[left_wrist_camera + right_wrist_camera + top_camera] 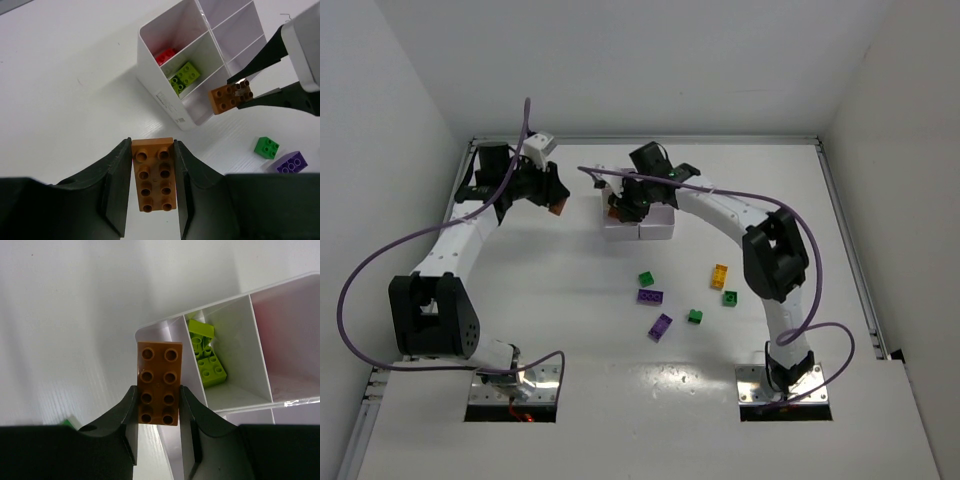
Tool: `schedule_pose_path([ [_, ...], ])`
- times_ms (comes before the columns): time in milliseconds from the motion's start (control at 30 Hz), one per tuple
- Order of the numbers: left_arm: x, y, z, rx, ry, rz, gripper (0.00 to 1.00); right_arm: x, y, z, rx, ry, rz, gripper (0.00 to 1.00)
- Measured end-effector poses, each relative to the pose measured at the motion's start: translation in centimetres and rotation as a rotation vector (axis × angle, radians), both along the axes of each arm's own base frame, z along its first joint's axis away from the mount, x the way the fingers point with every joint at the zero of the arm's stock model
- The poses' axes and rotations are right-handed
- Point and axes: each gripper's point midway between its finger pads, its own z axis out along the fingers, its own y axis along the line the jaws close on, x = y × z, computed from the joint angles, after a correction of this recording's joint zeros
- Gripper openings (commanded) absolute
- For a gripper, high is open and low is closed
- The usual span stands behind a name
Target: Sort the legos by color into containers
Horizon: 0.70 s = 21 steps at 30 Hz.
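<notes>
- The step in hand, as I judge it, is dropping off orange. My right gripper (159, 390) has its fingers clamped on the long sides of an orange-brown eight-stud plastic brick (160, 382), studs toward the camera, over a corner of the white six-compartment plastic container (237, 365).
- My left gripper (152, 147) is clamped the same way on a second orange-brown eight-stud brick (153, 175). It is held above the white table (65, 100) at the lower middle of its own view, apart from the container.
- Inside the container, one compartment holds lime-green bricks (184, 76) and the one beside it holds a red brick (165, 55). The other compartments I can see look empty.
- The next move, I think, is to settle the right brick over an empty compartment, clear of the thin walls and not over the lime one, then part the fingers. The left brick should go into that same compartment once my right arm is out of the way, because both grippers crowd one small box.
- The left wrist view shows what my right wrist view cannot: the right fingers and their brick from outside, against the compartment next to the lime one. I cannot tell how high above it they are.
- Only the top view shows all that is left to sort: green bricks (646, 279), purple bricks (650, 296) and a small yellow-orange brick (719, 275). They lie loose at centre frame, below the container and well apart from both grippers.
</notes>
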Motion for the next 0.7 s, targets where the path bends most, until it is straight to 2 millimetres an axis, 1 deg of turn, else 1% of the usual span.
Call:
schedule_pose_path([
  [167,0.1,0.0,0.1,-0.006,-0.001,0.004,0.1,0.0,0.3,-0.5,-0.02,-0.042,0.026,0.04],
  [433,0.2,-0.2,0.1,-0.011,-0.002,0.004,0.1,0.7,-0.6,-2.3,-0.068,-0.081,0.004,0.05],
  [533,0.3,-0.3,-0.1,-0.012,0.0,0.0,0.1,1.1,-0.7,-2.5,-0.076,-0.098,-0.001,0.12],
  [567,0.4,-0.3,-0.2,-0.013,0.005,0.001,0.1,1.2,-0.7,-2.5,-0.075,-0.103,-0.002,0.19],
  [667,0.5,-0.4,-0.6,-0.014,0.016,0.001,0.1,1.4,-0.8,-2.6,-0.08,-0.119,-0.005,0.24],
  [700,0.5,-0.4,-0.7,-0.014,0.019,0.001,0.1,1.4,-0.8,-2.7,-0.082,-0.12,-0.006,0.28],
])
